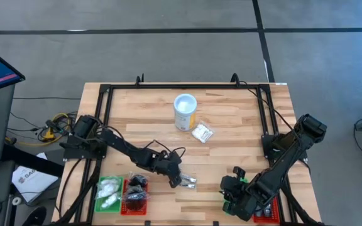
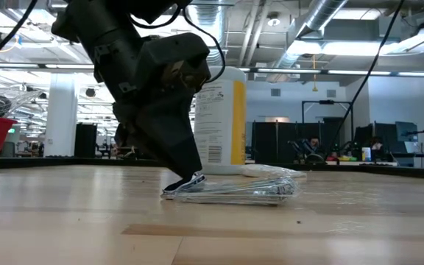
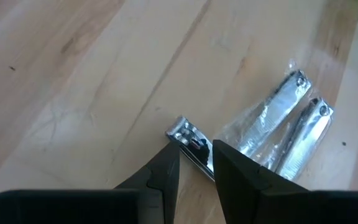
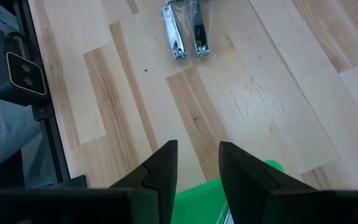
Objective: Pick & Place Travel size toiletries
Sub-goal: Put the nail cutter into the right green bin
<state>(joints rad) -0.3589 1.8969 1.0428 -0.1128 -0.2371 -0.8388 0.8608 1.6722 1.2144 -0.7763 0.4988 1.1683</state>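
Open around the end of a clear-wrapped packet of metal nail clippers (image 3: pixel 272 140), the left gripper (image 3: pixel 194 165) presses its two dark fingers (image 3: pixel 160 177) down to the wooden table (image 1: pixel 231 157) near the front edge, with the packet's near corner between them. From table height, the packet lies flat on the wood with only the near end lifted slightly under the gripper. Two clippers lie side by side inside the wrap, with a third at the gripper's fingers. Beside this spot, at the front left, sit a green tray (image 1: pixel 99 201) holding white packets (image 1: pixel 110 186) and a red tray (image 1: pixel 126 204) holding black round packets (image 1: pixel 137 187). At the front right, the right gripper (image 4: pixel 197 168) hovers with its jaws apart and holding nothing, above a second green tray (image 4: pixel 194 205); a red tray (image 1: pixel 270 213) lies beside that one. Farther back, near the table's middle, a small white packet (image 1: pixel 202 132) lies just beside a tall white cylindrical tub (image 1: pixel 185 112) with a yellow label. Small print covers the tub's label, but none of it can be read.
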